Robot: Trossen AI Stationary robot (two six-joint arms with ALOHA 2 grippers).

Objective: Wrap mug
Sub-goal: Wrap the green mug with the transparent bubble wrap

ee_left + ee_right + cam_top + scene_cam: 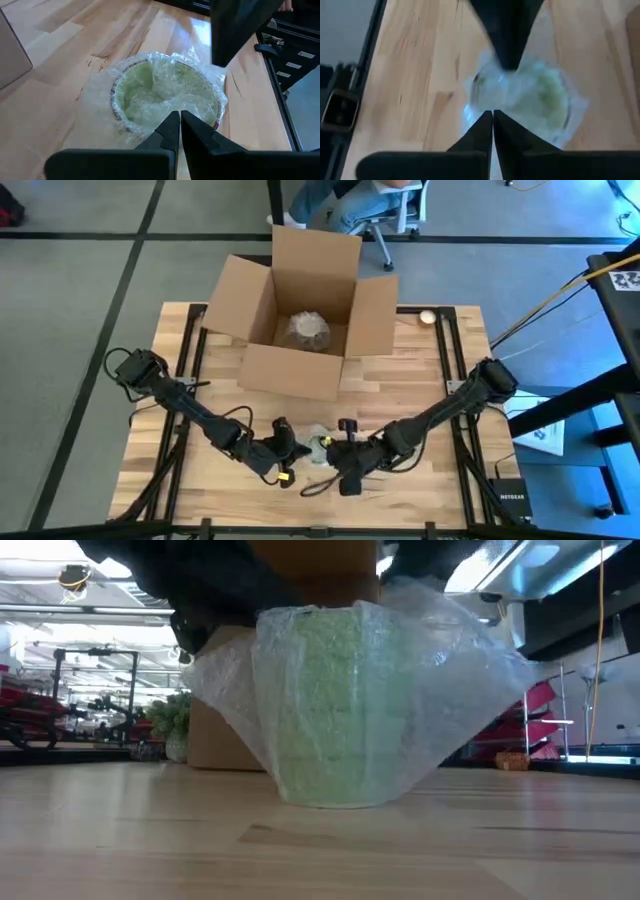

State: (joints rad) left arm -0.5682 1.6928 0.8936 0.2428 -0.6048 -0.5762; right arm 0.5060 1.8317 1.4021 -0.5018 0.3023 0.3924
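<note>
The green mug (165,92) stands upright on the wooden table (420,380) near its front edge. Clear bubble wrap (450,670) lies around the mug and dips into its mouth. In the low view the wrap flares up and out on both sides of the mug (335,710). My left gripper (179,116) is shut at the mug's left rim. My right gripper (492,114) is shut at the opposite side. In the high view the mug (318,445) sits between my left gripper (292,444) and my right gripper (343,450). My left gripper pinches the bubble wrap where it crosses the mug's rim (172,106), between its two shut fingertips. The fingers slant down from the table's left. The wrap runs slack from there into the mug, which stands on the table. My right gripper meets the bubble wrap's edge (216,71) at the mug's right side with its shut fingertips (220,61), slanting down from the table's right. One layer or several, I cannot tell. The wrap stands up beside the mug there.
An open brown cardboard box (300,290) stands at the table's far middle, with a bubble-wrapped bundle (306,330) inside. A small pale round object (428,317) lies at the far right. Bare wood lies to the left and right of the mug.
</note>
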